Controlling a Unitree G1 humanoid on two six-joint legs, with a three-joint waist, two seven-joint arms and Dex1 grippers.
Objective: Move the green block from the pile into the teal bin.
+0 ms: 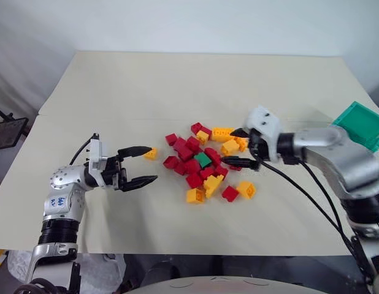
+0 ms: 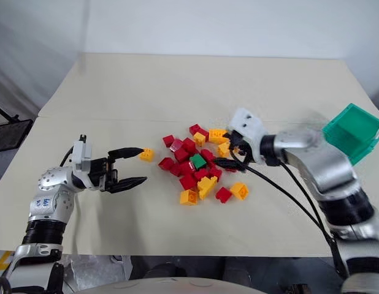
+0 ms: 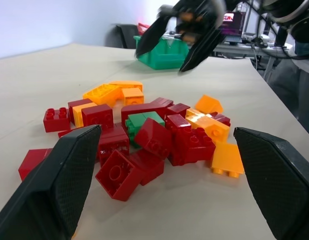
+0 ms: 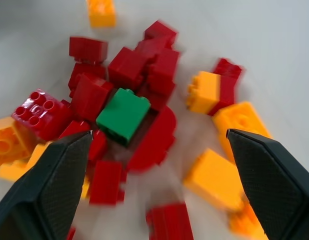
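The green block (image 1: pixel 203 160) lies on top of the pile (image 1: pixel 191 180) of red and yellow-orange bricks in the middle of the table, studs showing on its side. My right gripper (image 1: pixel 231 147) hovers open at the pile's right edge, fingers pointing left at the block, nothing between them. In the right wrist view the green block (image 4: pixel 123 115) sits just ahead of the spread fingers. My left gripper (image 1: pixel 153 163) stands open and empty to the left of the pile, pointing right. The teal bin (image 1: pixel 361 125) stands at the table's far right edge, behind my right forearm.
A lone yellow-orange brick (image 1: pixel 151 154) lies beside the left gripper's upper fingertip, apart from the pile. Stray bricks (image 1: pixel 245 190) sit at the pile's near right. The beige table (image 1: pixel 146 92) stretches bare behind the pile. A dark object (image 1: pixel 8 131) stands off the table's left side.
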